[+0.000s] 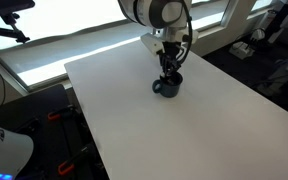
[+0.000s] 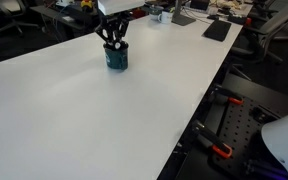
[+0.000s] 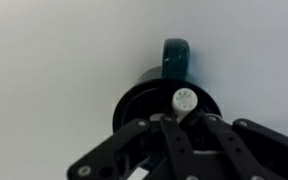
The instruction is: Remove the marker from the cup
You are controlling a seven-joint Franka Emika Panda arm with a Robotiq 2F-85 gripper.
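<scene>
I see the marker [image 3: 184, 98] standing upright in the cup [image 3: 141, 100], its pale tip beside the rim on the handle side. My gripper [image 3: 181, 116] reaches down into the mug, fingers clenched on the marker. The cup sits toward the far part of the white table [image 2: 84, 120].

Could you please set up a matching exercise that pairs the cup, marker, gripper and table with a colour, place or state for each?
Column one:
1. cup
2. marker
3. gripper
4. table

Column two:
A. white, with the cup standing on it
B. upright in the cup, pale round end facing the wrist camera
C. dark, with a side handle
D. directly above the cup's mouth, fingers either side of the marker

Pairs: 1-C, 2-B, 3-D, 4-A
</scene>
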